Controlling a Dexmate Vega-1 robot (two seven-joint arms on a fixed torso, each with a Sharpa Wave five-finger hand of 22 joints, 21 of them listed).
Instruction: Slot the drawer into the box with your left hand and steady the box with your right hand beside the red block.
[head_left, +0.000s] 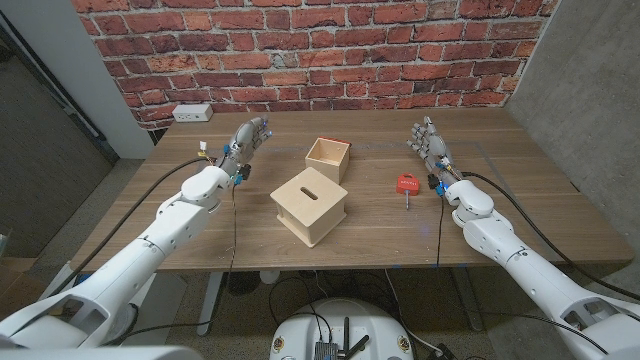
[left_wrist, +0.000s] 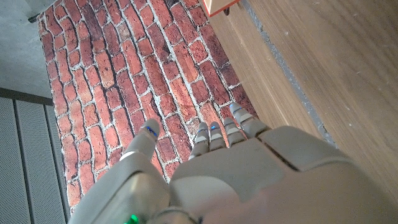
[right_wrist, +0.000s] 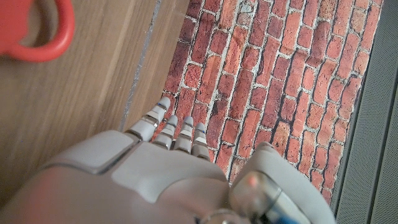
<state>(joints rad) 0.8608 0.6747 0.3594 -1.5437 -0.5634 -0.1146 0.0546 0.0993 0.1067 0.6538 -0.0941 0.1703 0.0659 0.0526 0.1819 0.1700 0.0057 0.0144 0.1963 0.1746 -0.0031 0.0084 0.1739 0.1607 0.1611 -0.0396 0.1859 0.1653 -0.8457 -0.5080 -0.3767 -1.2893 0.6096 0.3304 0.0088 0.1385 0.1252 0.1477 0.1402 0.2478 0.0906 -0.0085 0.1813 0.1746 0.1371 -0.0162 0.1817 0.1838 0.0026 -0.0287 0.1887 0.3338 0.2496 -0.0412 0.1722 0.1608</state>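
Left hand and right hand empty, fingers extended, flanking slotted wooden box, open drawer behind, red block on table.

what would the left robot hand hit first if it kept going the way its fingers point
Probably the brick wall. The left robot hand points past the table's far edge, with nothing between them, though depth is hard to judge.

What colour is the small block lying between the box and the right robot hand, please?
Red block, clearest in the head view.
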